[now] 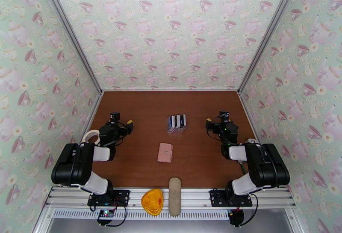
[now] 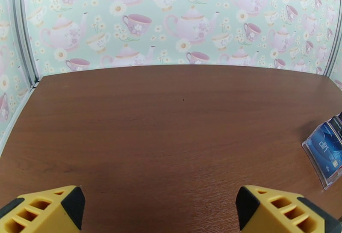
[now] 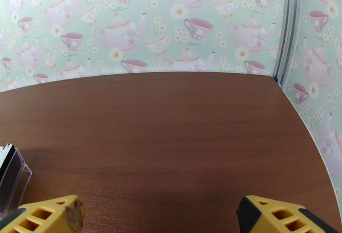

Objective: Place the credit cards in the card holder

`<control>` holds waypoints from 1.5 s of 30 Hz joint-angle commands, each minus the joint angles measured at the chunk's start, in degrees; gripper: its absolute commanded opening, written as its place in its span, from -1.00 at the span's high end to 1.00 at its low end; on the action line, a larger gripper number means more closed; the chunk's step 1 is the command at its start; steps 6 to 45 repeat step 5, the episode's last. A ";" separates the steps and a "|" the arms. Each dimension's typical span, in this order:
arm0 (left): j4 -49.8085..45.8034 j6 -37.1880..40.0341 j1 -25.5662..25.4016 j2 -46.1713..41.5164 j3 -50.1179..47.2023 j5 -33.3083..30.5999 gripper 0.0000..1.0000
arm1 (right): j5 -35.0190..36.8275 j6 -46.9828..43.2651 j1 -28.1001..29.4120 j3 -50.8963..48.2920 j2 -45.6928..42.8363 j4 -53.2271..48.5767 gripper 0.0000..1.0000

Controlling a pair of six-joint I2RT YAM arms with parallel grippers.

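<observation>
The credit cards (image 1: 177, 121) stand as dark and light stripes in a clear upright rack at the middle of the brown table. A blue card (image 2: 328, 145) of that set shows at the right edge of the left wrist view. The card holder (image 1: 165, 152), a shut pale pink wallet, lies flat nearer the arms, just left of the cards' line. My left gripper (image 1: 122, 123) (image 2: 160, 206) hovers open over the left of the table, empty. My right gripper (image 1: 215, 121) (image 3: 161, 212) is open and empty on the right, with the clear rack (image 3: 12, 173) at its left.
A roll of white tape (image 1: 90, 136) lies by the left arm. An orange-yellow piece (image 1: 152, 201) and a long beige oval case (image 1: 174, 195) rest on the metal rail at the near edge. Teapot-patterned walls (image 1: 171, 28) close in three sides.
</observation>
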 commanded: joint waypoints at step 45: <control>0.47 0.99 -0.25 0.26 0.16 0.05 -1.00 | 0.77 0.74 -0.16 1.09 0.41 -0.62 -1.00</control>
